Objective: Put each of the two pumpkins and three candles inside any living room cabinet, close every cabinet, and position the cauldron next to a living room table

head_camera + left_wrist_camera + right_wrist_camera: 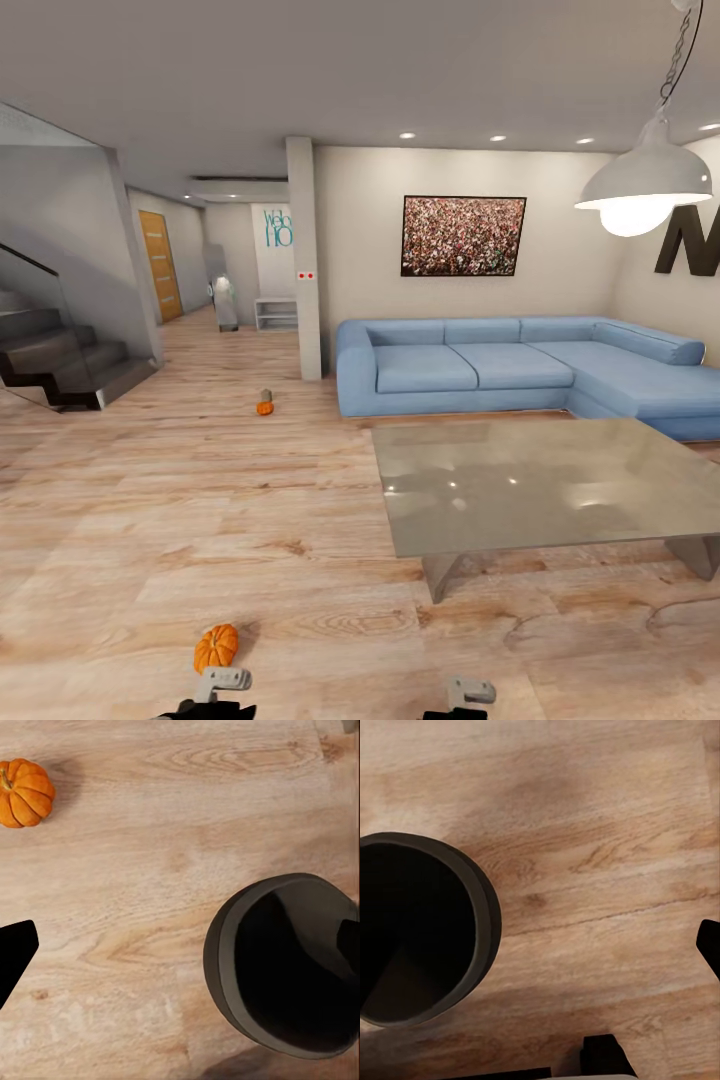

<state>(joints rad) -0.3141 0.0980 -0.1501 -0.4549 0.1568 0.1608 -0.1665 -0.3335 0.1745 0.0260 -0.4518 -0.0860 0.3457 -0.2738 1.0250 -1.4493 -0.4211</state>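
Note:
One orange pumpkin (216, 647) lies on the wood floor just ahead of my left arm, and it appears again in the left wrist view as a ribbed pumpkin (25, 792). A second pumpkin (264, 408) sits far off near the pillar, with a small grey candle (266, 394) right behind it. The dark round cauldron (289, 964) stands on the floor between my arms; its rim (484, 922) is under the right wrist. My left gripper (180, 949) is open and holds nothing. My right gripper (540, 952) is open above the floor. The cabinet is out of view.
A low glass-topped table (520, 480) stands to the right, with a blue corner sofa (500, 365) behind it. Stairs (60, 365) rise at far left. A pillar (305, 260) and a white open shelf bench (277, 313) sit down the hallway. A pendant lamp (645, 185) hangs at upper right.

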